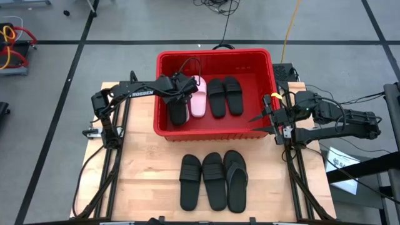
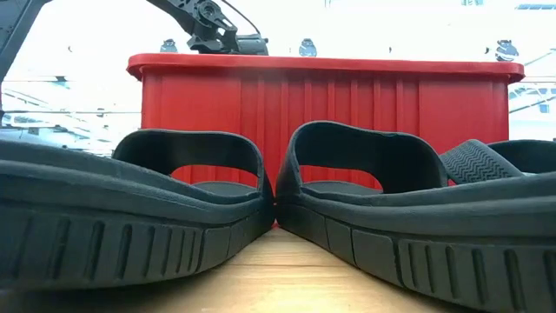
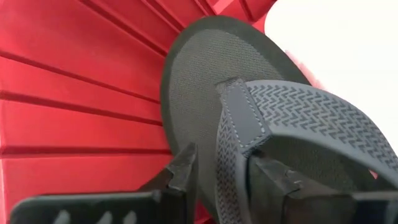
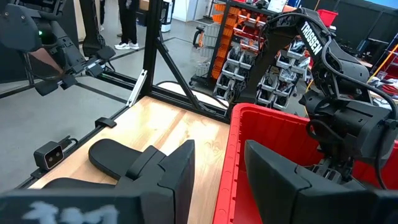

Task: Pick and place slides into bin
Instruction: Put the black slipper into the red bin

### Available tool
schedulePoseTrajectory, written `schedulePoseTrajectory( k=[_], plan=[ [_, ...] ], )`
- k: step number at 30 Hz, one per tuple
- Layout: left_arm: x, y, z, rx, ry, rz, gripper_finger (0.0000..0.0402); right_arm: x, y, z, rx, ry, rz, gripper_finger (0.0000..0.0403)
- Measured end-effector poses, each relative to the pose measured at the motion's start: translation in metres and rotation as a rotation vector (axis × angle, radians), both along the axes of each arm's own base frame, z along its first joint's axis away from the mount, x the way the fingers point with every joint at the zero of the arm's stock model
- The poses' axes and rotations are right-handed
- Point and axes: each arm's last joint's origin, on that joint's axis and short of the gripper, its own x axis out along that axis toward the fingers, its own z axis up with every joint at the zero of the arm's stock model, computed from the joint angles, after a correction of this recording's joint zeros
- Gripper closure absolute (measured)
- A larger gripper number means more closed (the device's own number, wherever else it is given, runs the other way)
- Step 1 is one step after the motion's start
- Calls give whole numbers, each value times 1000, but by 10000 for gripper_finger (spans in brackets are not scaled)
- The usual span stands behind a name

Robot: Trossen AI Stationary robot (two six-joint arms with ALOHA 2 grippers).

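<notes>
The red bin (image 1: 215, 59) surrounds the left gripper (image 1: 177, 94), which reaches in over its left wall and is opening around the strap of a black thong slide (image 3: 249, 124), just beside a pink slide (image 1: 198, 97), with two black slides (image 1: 225, 95) lying farther along the bin floor. Three more black slides (image 1: 213, 180) lie on the table (image 1: 144, 162) outside the bin's front wall. The right gripper (image 1: 267, 117) waits at the bin's right front corner, its fingers (image 4: 171, 171) spread and holding nothing.

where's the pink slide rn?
High view: the pale pink slide lies inside the red plastic bin, left of two black slides, beside the left hand.
</notes>
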Motion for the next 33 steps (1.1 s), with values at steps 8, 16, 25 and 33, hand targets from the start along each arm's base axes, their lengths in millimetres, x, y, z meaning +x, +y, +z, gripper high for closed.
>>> schedulePoseTrajectory(
  k=[8, 16, 25, 33],
  plan=[
    [-5, -6, 13, -3, -31, -5, 279, 0, 0, 0, 0, 2, 0, 273],
    [-16, -11, 36, 22, -60, -41, 279, 0, 0, 0, 0, 1, -1, 273],
    [-14, -11, 31, -8, -62, -30, 279, 0, 0, 0, 0, 1, 0, 273],
    [-17, -17, 41, 4, -115, -25, 279, -1, 0, -3, 3, 31, 0, 273]
  ],
)
